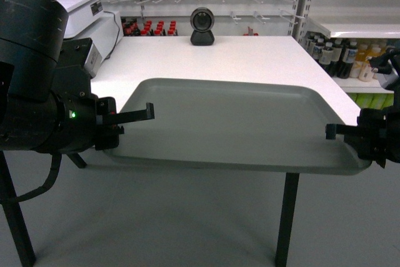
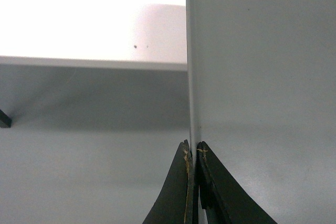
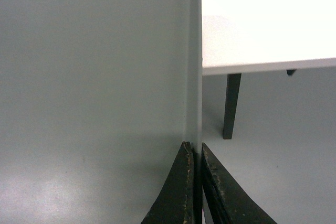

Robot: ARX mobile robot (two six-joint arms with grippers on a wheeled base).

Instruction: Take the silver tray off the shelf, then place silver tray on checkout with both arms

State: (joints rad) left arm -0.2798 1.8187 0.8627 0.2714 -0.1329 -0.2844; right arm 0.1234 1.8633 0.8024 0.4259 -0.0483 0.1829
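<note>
Over checkout [image 1: 250, 57] edge: silver tray [image 1: 237, 123], left pincer [image 1: 128, 120], right pincer [image 1: 340, 132] clamping its side rims.

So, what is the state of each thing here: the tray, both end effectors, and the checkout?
silver tray: held level at both short rims, far part over the checkout, near part overhanging the floor.
left end effector: shut on the tray's rim.
right end effector: shut on the tray's rim.
checkout: bears a black scanner.

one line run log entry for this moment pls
phase: carrying to checkout | silver tray: level, far part over counter, near edge overhanging | left gripper: shut on left rim | right gripper: shut on right rim
</note>
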